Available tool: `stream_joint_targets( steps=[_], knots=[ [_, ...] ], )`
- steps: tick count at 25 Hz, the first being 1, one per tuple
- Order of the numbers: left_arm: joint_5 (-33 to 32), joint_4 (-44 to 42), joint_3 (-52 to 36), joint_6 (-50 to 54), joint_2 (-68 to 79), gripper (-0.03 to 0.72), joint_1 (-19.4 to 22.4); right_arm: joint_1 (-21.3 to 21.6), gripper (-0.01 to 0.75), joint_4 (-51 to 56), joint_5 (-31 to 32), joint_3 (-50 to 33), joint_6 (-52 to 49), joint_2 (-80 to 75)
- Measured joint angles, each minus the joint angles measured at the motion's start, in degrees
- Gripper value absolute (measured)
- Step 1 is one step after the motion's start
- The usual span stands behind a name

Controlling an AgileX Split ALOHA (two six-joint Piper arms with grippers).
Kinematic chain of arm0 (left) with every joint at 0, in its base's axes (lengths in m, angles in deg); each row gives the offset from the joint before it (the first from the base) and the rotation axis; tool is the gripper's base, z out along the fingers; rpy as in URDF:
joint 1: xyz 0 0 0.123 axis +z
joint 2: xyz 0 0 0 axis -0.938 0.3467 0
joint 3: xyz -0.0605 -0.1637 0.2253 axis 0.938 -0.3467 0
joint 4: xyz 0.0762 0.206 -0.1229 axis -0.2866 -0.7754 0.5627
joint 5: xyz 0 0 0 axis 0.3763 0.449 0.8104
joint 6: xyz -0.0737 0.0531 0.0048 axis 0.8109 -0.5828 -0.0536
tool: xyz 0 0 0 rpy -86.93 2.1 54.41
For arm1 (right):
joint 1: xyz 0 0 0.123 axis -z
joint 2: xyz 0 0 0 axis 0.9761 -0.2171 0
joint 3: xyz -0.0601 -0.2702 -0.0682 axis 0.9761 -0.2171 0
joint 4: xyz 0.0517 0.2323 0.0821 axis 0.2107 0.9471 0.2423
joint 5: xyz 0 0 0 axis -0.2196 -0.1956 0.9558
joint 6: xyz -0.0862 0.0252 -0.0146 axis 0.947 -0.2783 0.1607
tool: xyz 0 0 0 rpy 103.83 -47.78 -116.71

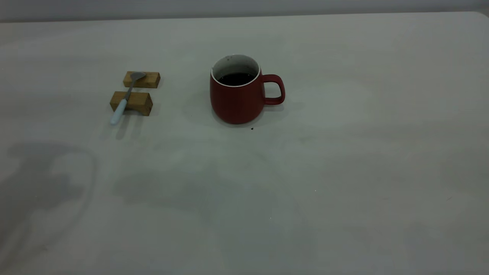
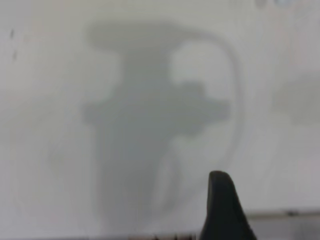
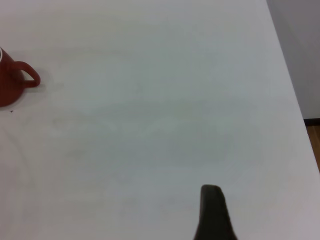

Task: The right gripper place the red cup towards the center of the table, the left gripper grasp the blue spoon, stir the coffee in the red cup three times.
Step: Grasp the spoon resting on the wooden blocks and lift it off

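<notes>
The red cup (image 1: 237, 95) stands upright near the middle of the table (image 1: 344, 172), its handle pointing right, with dark coffee (image 1: 237, 79) inside. The blue spoon (image 1: 125, 97) lies across two wooden blocks at the left, bowl on the far block and pale blue handle overhanging the near one. Neither gripper appears in the exterior view. A black part of my left gripper (image 2: 222, 210) shows over bare table with nothing at it. My right gripper (image 3: 212, 215) is far from the cup (image 3: 12, 85), with nothing at it.
Two wooden blocks (image 1: 141, 79) (image 1: 131, 102) carry the spoon. A dark speck (image 1: 252, 128) lies in front of the cup. Arm shadows fall on the near left of the table. The right wrist view shows the table's edge (image 3: 295, 100) and floor beyond.
</notes>
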Motion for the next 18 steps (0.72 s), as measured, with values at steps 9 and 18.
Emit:
stream_joint_targets(
  steps=[9, 18],
  knots=[
    [4.2, 0.2, 16.4, 0.4, 25.1, 0.53, -3.0, 0.0, 0.572, 0.0, 0.0, 0.0, 0.0, 0.0],
    [4.2, 0.3, 26.3, 6.5, 39.2, 0.53, -7.7, 0.0, 0.572, 0.0, 0.0, 0.0, 0.0, 0.0]
  ],
)
